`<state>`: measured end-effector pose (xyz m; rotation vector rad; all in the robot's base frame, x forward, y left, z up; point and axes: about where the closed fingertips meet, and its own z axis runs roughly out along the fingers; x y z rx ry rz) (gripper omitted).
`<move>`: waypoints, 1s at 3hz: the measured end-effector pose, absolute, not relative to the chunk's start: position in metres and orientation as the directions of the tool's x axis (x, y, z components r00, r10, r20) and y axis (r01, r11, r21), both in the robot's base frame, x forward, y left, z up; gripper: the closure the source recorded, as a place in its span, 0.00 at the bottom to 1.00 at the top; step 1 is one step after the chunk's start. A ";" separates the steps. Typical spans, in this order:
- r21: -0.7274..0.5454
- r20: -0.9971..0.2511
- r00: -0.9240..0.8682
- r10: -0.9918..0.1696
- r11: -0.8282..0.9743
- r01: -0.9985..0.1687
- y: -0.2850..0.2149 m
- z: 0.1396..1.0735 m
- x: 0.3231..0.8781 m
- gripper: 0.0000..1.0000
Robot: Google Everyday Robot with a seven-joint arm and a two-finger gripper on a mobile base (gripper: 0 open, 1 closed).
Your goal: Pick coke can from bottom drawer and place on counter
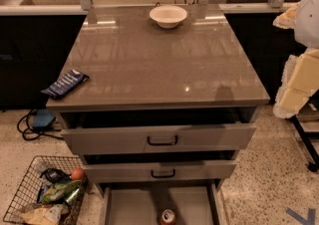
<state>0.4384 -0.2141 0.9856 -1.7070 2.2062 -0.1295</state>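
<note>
In the bottom drawer [130, 204], at the lower edge of view, the can [168, 216] stands upright with its silver top facing up, so its long axis runs vertical. The gripper [295, 87] hangs at the right edge, just beside the counter [159, 59] surface and higher than it; whether it is spread or pressed together I cannot tell. The can lies well apart from it, down and to the left, so the coming move looks like a leftward reach and a drop.

We recorded the desk [149, 64] as glossy grey-brown, the bowl [168, 16] as off-white, the bottom drawer [134, 204] as plain grey, the coke can [168, 216] as red with a silver top, and the gripper [297, 87], at the right edge, as cream-yellow.
</note>
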 end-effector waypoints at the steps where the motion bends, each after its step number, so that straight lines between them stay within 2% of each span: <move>1: -0.280 -0.215 -0.215 -0.953 0.271 -0.921 -0.214 0.986 0.438 0.00; 2: -0.274 -0.260 -0.226 -0.939 0.296 -0.915 -0.224 0.982 0.438 0.00; 3: -0.257 -0.359 -0.230 -0.905 0.333 -0.907 -0.251 0.952 0.426 0.00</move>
